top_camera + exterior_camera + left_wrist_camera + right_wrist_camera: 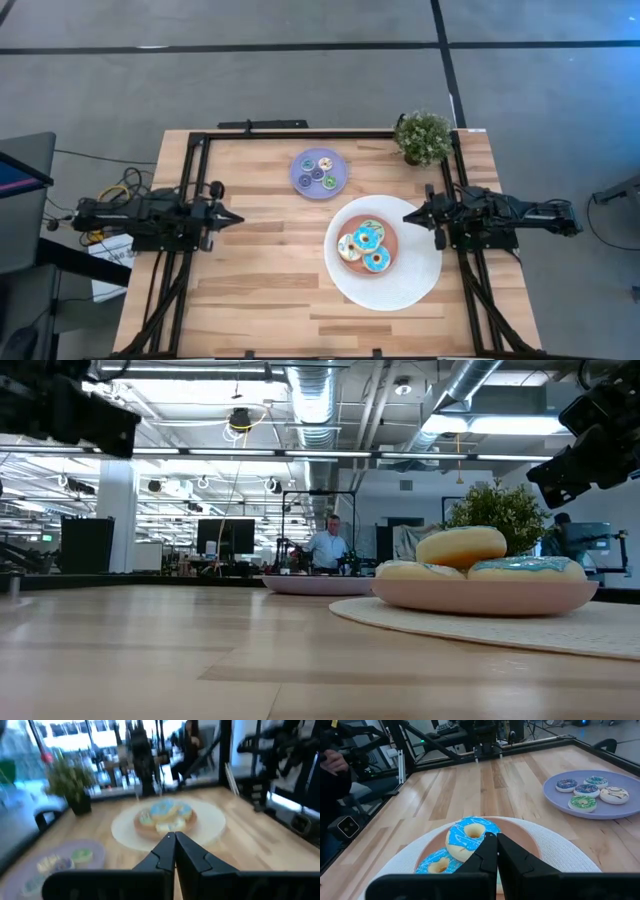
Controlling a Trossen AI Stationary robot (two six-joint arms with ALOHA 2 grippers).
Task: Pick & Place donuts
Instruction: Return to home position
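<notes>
Four larger donuts lie together on the pink centre of the big white plate (400,292): two blue (368,238) (470,833), one cream (349,248), one striped (373,227). In the low view they sit piled in the pink dish (470,548). Several tiny donuts (319,172) (590,790) rest on the lavender plate (340,185). My left gripper (236,217) (175,838) is shut, raised over bare wood left of both plates. My right gripper (406,215) (496,838) is shut, raised over the white plate's right rim, pointing at the donuts.
A small potted plant (423,137) stands at the far right corner of the table. A black frame (300,135) runs along the far and side edges. Bare wood lies between my left gripper and the plates. A person (328,545) stands in the room beyond.
</notes>
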